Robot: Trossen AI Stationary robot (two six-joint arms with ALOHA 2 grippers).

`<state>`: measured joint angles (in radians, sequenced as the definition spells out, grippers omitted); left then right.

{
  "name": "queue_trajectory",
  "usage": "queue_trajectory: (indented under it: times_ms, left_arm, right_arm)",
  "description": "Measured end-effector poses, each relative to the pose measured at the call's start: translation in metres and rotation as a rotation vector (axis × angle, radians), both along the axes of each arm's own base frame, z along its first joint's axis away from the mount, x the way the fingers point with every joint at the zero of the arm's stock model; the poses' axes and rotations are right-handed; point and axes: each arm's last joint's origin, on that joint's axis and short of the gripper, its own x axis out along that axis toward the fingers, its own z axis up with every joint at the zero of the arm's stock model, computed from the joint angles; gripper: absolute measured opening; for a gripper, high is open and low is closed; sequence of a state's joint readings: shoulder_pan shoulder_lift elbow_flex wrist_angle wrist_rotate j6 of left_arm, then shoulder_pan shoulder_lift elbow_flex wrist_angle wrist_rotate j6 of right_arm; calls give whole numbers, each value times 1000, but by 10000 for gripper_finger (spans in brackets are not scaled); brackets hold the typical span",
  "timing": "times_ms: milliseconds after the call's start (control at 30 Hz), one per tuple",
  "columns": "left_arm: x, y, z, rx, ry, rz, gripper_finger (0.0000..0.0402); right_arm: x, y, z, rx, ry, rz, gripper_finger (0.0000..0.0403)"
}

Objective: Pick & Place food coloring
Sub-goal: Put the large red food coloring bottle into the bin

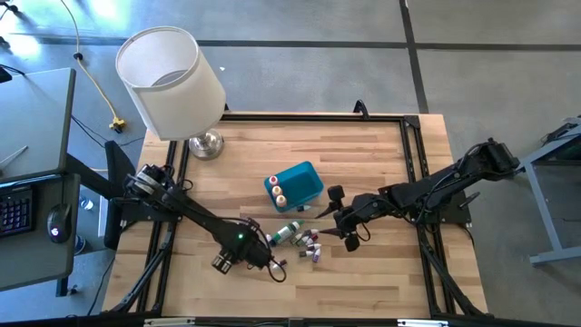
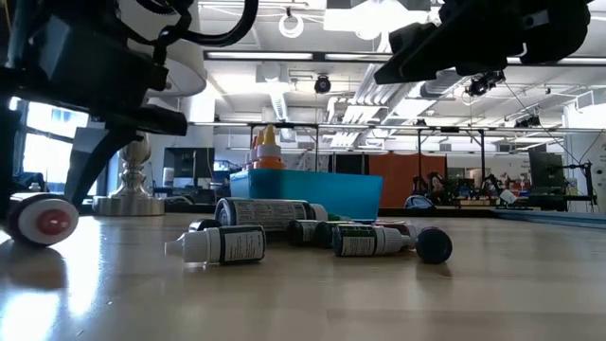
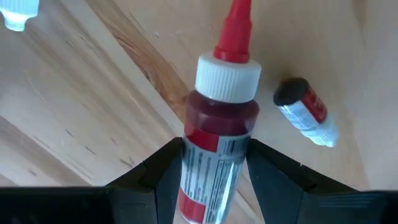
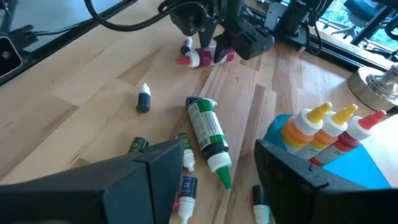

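Left wrist view: the left pincer [image 3: 214,177] straddles a red food coloring bottle [image 3: 219,134] with white collar and red tip, just above the wooden desk [image 3: 81,112]; a small black-capped tube [image 3: 306,112] lies beside it. High view: the left pincer [image 1: 229,259] sits near the desk's front, left of a cluster of loose bottles [image 1: 300,240]; the right pincer [image 1: 343,227] hovers beside that cluster, fingers [image 4: 292,180] spread wide and empty. A teal bin [image 1: 295,186] behind the cluster holds three upright bottles [image 4: 326,127]. A white lamp [image 1: 172,82] stands at the far left corner.
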<state>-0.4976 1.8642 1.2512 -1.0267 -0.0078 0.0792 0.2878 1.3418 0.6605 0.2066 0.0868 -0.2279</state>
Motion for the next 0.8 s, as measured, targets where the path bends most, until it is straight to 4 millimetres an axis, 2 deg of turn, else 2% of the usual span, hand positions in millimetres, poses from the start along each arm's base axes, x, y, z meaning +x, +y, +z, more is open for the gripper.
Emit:
queue_trajectory:
  times_ms: [400, 567, 800]
  left_arm:
    - [8, -3, -5, -16, -117, 88, 168]
    - [16, -5, -5, 2, -231, 207, 165]
    - [26, -3, -4, 111, -438, 422, 134]
  right_arm:
    - [0, 0, 0, 0, 0, 0, 193]
    - [0, 0, 0, 0, 0, 0, 193]
    - [0, -2, 0, -30, -10, -61, 193]
